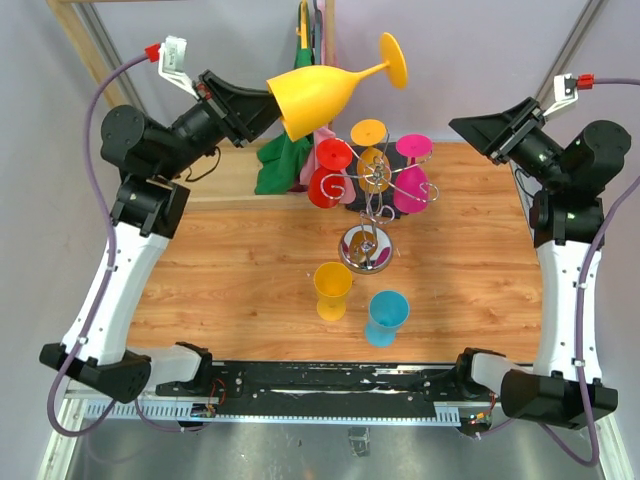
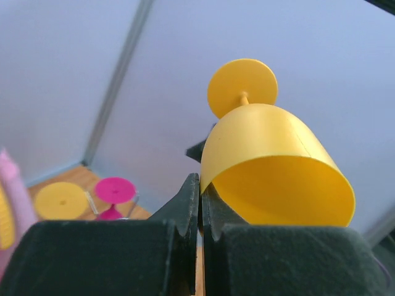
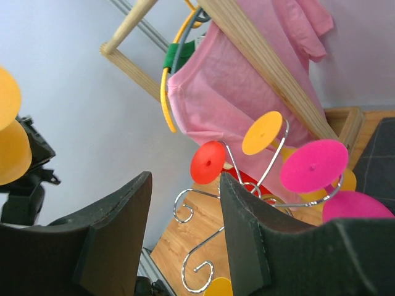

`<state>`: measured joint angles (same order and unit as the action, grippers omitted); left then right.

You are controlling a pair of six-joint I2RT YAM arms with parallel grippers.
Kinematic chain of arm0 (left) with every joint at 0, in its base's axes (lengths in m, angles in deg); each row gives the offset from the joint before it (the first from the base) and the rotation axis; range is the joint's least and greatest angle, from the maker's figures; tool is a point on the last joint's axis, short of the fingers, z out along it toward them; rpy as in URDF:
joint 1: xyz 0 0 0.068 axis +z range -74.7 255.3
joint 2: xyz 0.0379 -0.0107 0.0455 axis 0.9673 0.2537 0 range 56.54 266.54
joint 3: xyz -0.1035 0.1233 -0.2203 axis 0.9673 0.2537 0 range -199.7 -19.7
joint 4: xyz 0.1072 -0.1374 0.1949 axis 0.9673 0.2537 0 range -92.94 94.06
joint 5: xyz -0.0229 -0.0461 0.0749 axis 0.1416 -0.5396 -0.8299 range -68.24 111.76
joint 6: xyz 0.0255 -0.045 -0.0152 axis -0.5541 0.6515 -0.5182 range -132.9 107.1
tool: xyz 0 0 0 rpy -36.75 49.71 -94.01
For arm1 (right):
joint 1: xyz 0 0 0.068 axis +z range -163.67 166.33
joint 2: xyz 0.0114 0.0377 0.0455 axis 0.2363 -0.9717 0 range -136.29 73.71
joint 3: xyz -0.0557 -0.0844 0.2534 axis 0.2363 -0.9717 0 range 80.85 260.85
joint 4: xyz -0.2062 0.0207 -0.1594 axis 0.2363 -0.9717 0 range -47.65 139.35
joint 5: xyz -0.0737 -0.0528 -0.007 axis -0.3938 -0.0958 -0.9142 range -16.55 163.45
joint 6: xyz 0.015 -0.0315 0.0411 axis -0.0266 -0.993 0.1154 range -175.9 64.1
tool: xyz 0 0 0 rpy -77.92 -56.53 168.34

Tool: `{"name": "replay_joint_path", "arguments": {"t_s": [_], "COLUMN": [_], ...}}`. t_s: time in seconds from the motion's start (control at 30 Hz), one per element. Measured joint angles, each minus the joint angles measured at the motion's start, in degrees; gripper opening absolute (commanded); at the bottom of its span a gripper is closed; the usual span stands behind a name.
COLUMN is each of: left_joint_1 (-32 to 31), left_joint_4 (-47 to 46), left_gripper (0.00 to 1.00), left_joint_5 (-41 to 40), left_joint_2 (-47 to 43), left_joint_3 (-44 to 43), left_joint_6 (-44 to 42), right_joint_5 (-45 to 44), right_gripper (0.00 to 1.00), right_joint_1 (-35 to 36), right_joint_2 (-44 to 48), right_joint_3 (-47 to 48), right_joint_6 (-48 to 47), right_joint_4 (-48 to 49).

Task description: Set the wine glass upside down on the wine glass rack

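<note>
The left gripper clamps only the rim of the yellow plastic wine glass, which could slip or strike the crowded chrome wire rack.

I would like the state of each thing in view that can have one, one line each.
wine glass: held in the air, lying sideways
left hand: shut on its rim
right hand: open, empty
wine glass rack: upright, some spiral loops free
red glass: hanging upside down
pink glass: hanging upside down
standing yellow glass: upright, mouth up
blue glass: upright, mouth up
</note>
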<state>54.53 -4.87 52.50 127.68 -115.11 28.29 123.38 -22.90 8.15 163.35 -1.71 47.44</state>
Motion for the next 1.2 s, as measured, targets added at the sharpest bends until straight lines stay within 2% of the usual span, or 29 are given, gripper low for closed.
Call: {"name": "replay_joint_path", "arguments": {"t_s": [0.17,0.33,0.57,0.67,0.87,1.03,1.2], "left_joint_1": [-0.04,-0.02,0.09,0.26,1.05,1.27,1.60], "left_joint_4": [-15.72,-33.79,-60.02,-69.09,-77.20,-84.78,-85.22], "left_gripper": [0.00,0.00,0.00,0.00,0.00,0.00,0.00], "left_joint_5": [11.39,20.37,25.46,26.12,25.92,23.85,19.71], "left_joint_2": [4.11,10.19,18.38,21.94,25.55,28.20,31.06], "left_joint_3": [2.93,4.50,4.68,2.73,-0.15,-2.67,-3.32], "left_joint_6": [12.87,29.33,52.63,60.94,70.40,75.63,77.61], "right_joint_5": [2.97,6.29,7.43,7.06,5.31,3.72,3.02], "right_gripper": [0.50,0.51,0.49,0.49,0.50,0.50,0.49], "right_joint_1": [0.00,0.63,6.62,10.29,15.58,19.43,23.12], "right_joint_2": [-1.31,-5.40,-12.44,-14.97,-16.50,-16.50,-16.37], "right_joint_3": [0.28,0.61,1.64,2.78,5.60,8.79,9.60], "right_joint_6": [5.40,17.55,40.24,47.50,55.12,57.11,56.28], "right_joint_4": [7.80,22.80,48.85,56.74,64.67,67.60,66.93]}}
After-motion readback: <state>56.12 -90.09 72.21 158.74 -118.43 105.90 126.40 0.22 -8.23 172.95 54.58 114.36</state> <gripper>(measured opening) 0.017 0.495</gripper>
